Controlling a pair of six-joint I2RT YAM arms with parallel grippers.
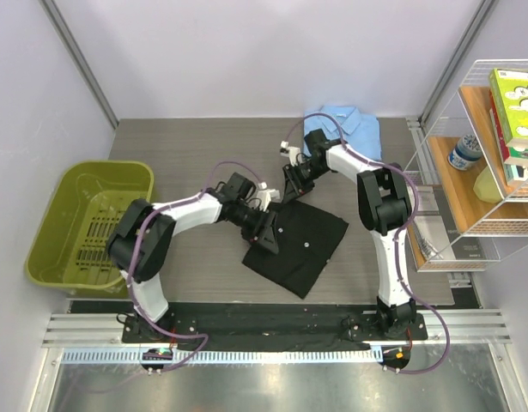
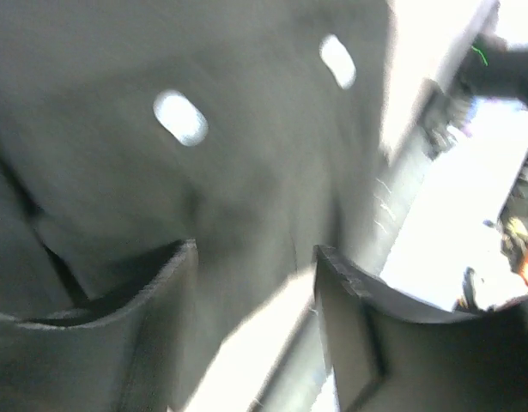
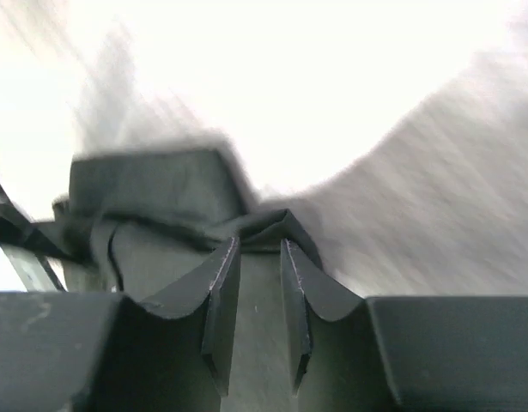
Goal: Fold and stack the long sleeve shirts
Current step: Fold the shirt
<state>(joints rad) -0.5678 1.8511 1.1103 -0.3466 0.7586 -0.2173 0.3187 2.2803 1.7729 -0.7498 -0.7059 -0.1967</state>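
The black long sleeve shirt point(image 1: 305, 245) lies partly folded at the table's middle, white buttons point(image 2: 179, 118) showing in the left wrist view. The light blue shirt point(image 1: 342, 129) sits folded at the back. My left gripper point(image 1: 265, 232) is down at the black shirt's left edge. Its fingers point(image 2: 173, 300) stand apart, with the cloth edge and a strip of bright table between them. My right gripper point(image 1: 294, 190) is at the shirt's far corner. There its fingers point(image 3: 222, 292) stand a little apart at a raised pucker of black cloth point(image 3: 276, 225).
A green bin point(image 1: 49, 225) stands at the left edge. A wire shelf point(image 1: 495, 227) with boxes and a bottle is at the right. Bare grey table point(image 1: 186, 146) lies behind the left arm.
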